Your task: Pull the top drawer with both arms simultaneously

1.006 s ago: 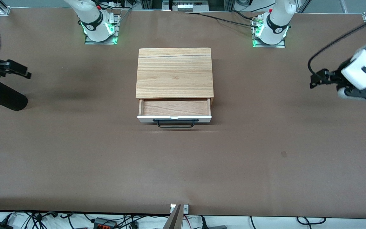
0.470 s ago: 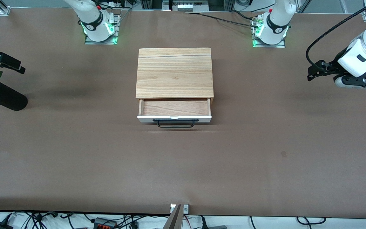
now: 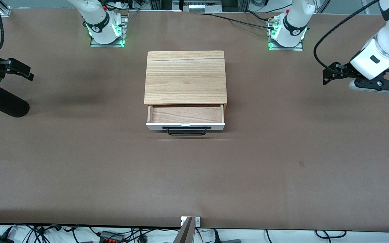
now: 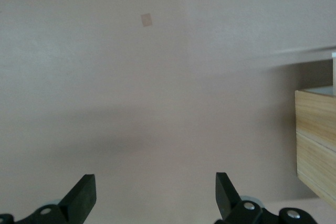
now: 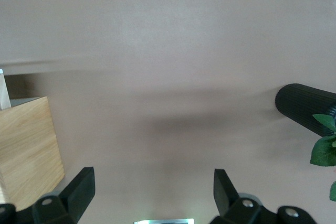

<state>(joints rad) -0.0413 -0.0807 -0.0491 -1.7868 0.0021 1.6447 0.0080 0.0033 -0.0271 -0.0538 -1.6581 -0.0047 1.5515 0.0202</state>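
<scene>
Bench [image 3: 79,162]: your brown surface.
Top drawer [image 3: 185,125]: mid-frame, pulled out.
Left tool [image 4: 156,195]: frame's right edge, fingers spread.
Right tool [image 5: 154,191]: frame's left edge, fingers spread.

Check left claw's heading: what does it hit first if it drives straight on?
The bare brown table: the open left claw points down at it, clear of the light-wood cabinet's side.

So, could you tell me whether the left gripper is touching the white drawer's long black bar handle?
Apart: the front view shows the left gripper open over bare table, well clear of the handle.
</scene>
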